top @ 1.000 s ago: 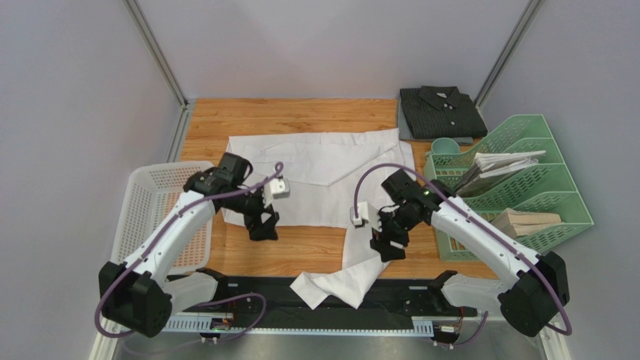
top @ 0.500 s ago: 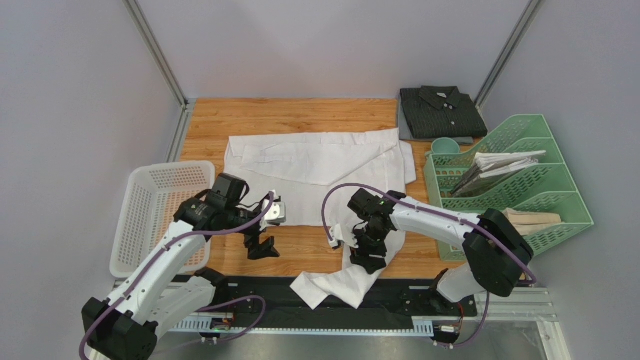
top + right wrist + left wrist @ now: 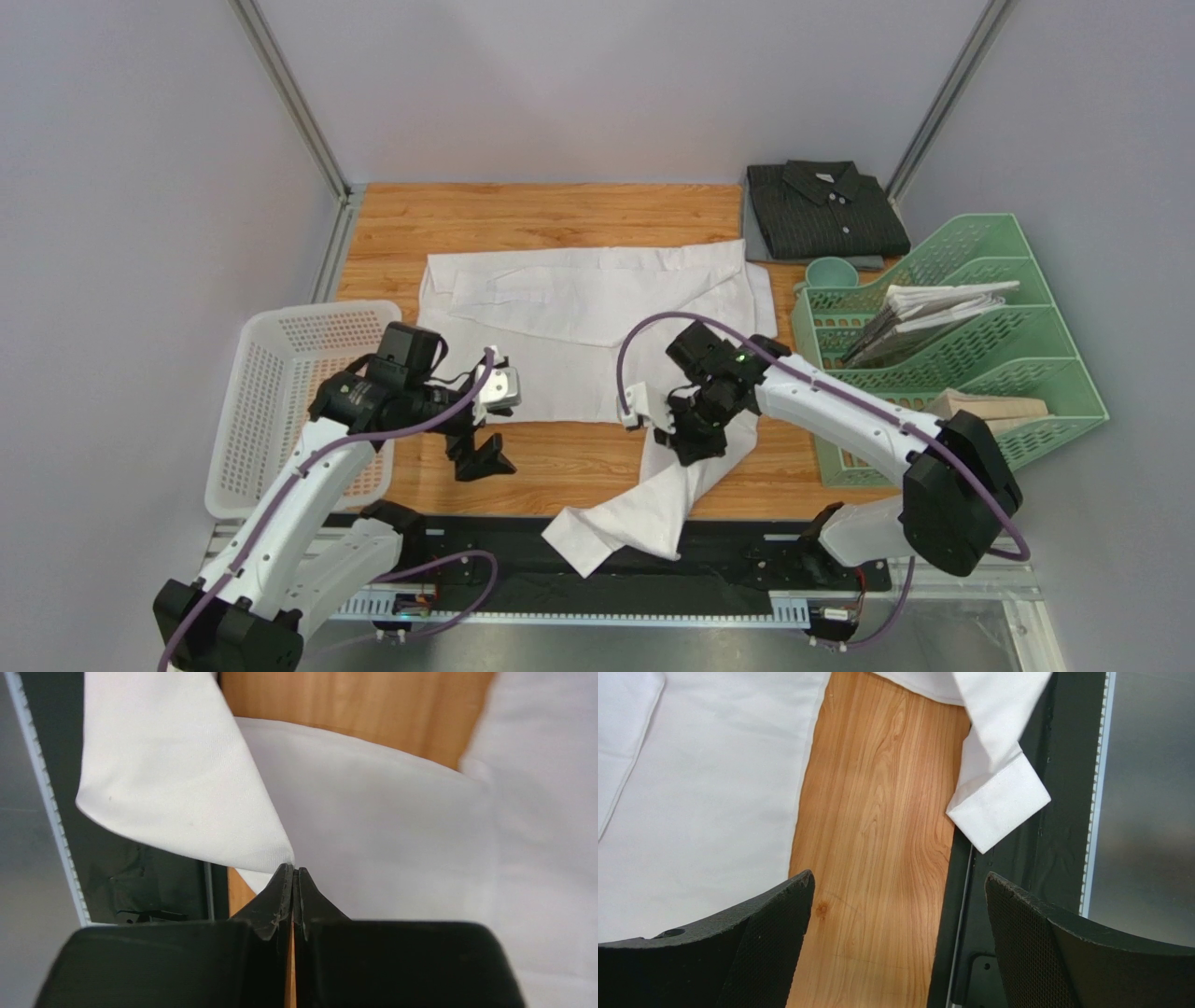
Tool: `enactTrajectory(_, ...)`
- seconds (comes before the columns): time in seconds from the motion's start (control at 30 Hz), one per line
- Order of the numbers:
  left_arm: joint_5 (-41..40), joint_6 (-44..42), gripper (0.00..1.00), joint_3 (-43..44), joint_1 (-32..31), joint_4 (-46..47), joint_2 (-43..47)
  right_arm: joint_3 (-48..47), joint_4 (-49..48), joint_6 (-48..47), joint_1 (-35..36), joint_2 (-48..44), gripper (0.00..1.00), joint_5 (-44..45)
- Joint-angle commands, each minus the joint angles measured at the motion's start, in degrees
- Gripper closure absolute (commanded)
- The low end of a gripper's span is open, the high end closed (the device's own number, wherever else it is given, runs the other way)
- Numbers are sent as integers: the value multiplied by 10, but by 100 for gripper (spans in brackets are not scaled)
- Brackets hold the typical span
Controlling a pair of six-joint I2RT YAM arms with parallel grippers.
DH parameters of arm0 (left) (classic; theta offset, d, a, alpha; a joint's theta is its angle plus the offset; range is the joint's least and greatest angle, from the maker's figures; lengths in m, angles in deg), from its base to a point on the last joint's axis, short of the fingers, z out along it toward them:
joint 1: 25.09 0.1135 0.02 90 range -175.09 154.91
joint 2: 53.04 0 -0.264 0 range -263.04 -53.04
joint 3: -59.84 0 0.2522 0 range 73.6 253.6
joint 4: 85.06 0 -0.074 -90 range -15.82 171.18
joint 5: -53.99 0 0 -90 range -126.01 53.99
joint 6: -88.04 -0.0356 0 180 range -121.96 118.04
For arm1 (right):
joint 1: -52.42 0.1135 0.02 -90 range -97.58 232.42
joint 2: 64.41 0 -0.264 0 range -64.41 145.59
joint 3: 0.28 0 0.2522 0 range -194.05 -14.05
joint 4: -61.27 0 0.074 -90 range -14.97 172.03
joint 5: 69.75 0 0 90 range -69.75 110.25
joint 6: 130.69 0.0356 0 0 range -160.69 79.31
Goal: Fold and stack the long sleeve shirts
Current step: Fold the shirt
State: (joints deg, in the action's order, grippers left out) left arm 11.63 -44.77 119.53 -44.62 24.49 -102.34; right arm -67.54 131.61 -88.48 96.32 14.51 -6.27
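The white shirt [image 3: 589,315] lies spread flat on the wooden table, one sleeve [image 3: 638,507] trailing toward the near edge, its cuff [image 3: 1001,805] over the black rail. My right gripper [image 3: 683,445] is shut, its tips pinching a fold of that sleeve [image 3: 175,791] partway along its length; in the right wrist view the right gripper [image 3: 293,871] has cloth peaking at its tips. My left gripper [image 3: 474,455] hangs open over bare wood beside the shirt's hem, and the left gripper [image 3: 899,903] holds nothing. The dark striped shirt [image 3: 821,207] sits folded at the back right.
A white mesh basket [image 3: 281,378] stands at the left. A green file tray [image 3: 982,350] with papers [image 3: 933,301] stands at the right, a teal cup [image 3: 831,273] behind it. A black rail [image 3: 758,553] runs along the near edge.
My right gripper closed on the sleeve and drew it up and back, pulling the sleeve narrower. My left arm drew back slightly toward the near left, jaws still open.
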Motion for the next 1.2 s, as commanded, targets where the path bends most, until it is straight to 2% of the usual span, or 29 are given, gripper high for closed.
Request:
enactTrajectory(0.0,22,-10,7,27,-24,3,-16,-52,-44,50,-84,-32,100,13)
enactTrajectory(0.03,11,0,8,19,-33,30,-18,-53,-56,60,-111,-37,100,13)
enactTrajectory(0.17,-26,92,14,-11,-77,154,-23,-31,-106,97,-133,-54,100,41)
enactTrajectory(0.2,-51,131,13,-20,-101,182,-33,-22,-117,102,-134,-67,100,52)
enactTrajectory(0.3,-88,168,12,-17,-158,232,-77,9,-158,114,-138,-86,100,108)
enactTrajectory(0.37,-90,189,13,-10,-175,229,-107,15,-162,118,-149,-94,100,125)
enactTrajectory(0.53,-157,262,14,10,-245,230,-193,22,-155,134,-166,-97,100,139)
enactTrajectory(0.6,-214,273,14,17,-287,232,-214,24,-158,151,-174,-90,100,140)
enactTrajectory(0.83,-297,312,21,50,-357,226,-302,21,-163,210,-221,-44,100,136)
enactTrajectory(0.93,-365,312,22,63,-407,223,-338,13,-159,227,-240,-24,100,119)
enactTrajectory(0.97,-381,313,25,67,-430,224,-358,9,-155,231,-244,-21,100,104)
enactTrajectory(1.0,-412,319,27,78,-437,224,-369,8,-154,234,-247,-20,100,96)
enactTrajectory(1.1,-426,327,34,110,-445,215,-423,8,-148,237,-250,-24,100,83)
enactTrajectory(1.17,-425,331,35,123,-445,203,-464,9,-149,238,-251,-32,100,79)
